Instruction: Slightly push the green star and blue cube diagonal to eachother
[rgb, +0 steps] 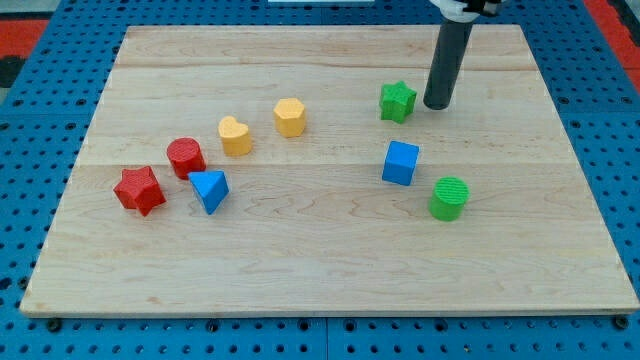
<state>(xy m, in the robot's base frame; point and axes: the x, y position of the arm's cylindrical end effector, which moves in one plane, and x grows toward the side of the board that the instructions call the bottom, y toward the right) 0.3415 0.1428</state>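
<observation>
The green star sits in the upper right part of the wooden board. The blue cube lies just below it, almost straight down the view. My tip stands on the board right beside the green star, at its right, with a narrow gap or light contact that I cannot tell apart. The dark rod rises from it toward the view's top.
A green cylinder lies right and below the blue cube. At left are a yellow hexagon block, a yellow heart, a red cylinder, a red star and a blue triangle.
</observation>
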